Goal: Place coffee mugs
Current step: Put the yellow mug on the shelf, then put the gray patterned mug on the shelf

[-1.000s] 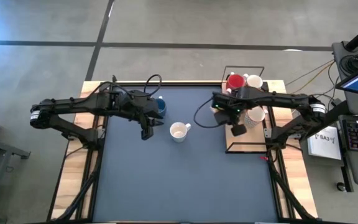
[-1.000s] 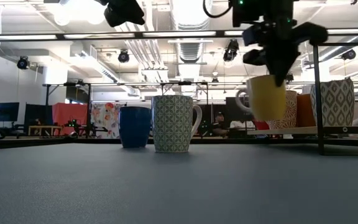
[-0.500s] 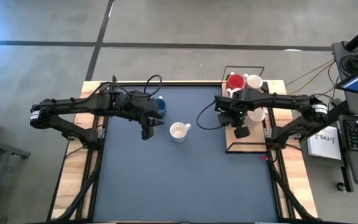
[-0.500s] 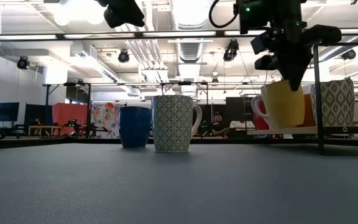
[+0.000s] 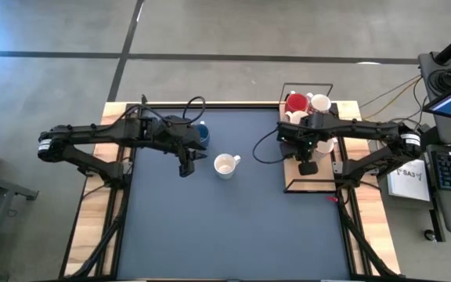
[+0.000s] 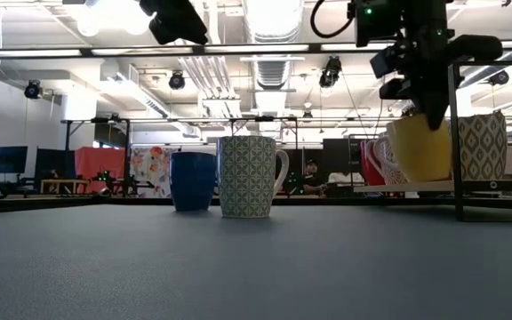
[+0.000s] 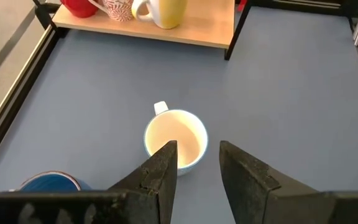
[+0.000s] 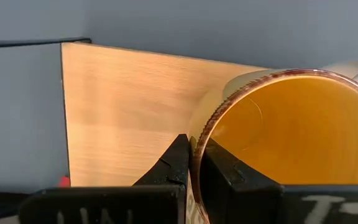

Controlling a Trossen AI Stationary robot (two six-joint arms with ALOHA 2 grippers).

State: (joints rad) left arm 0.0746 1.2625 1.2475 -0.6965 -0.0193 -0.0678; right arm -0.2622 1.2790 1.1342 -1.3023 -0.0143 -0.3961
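Now, starting at the left side of the dark surface (image 5: 233, 227): the left end effector (image 5: 185, 166) hangs above it with fingers spread and nothing between them, the patterned white mug (image 5: 225, 165) standing upright just to its right and the blue mug (image 5: 202, 135) close behind the arm. Moving right from that white mug, well apart, sits the wooden tray (image 5: 296, 182), and over it the right end effector (image 5: 307, 161) is pinching the rim of the yellow mug (image 6: 419, 148), one finger inside and one outside. That mug hangs upright just above the tray board, right beside the red mug (image 5: 295, 103) and the other mugs at the tray's far end. A second ago it was hanging off the tray's edge toward the white mug; it has since travelled right, over the tray. The left arm has not budged. My read: the white mug lies near the left arm, straight ahead of its fingers.
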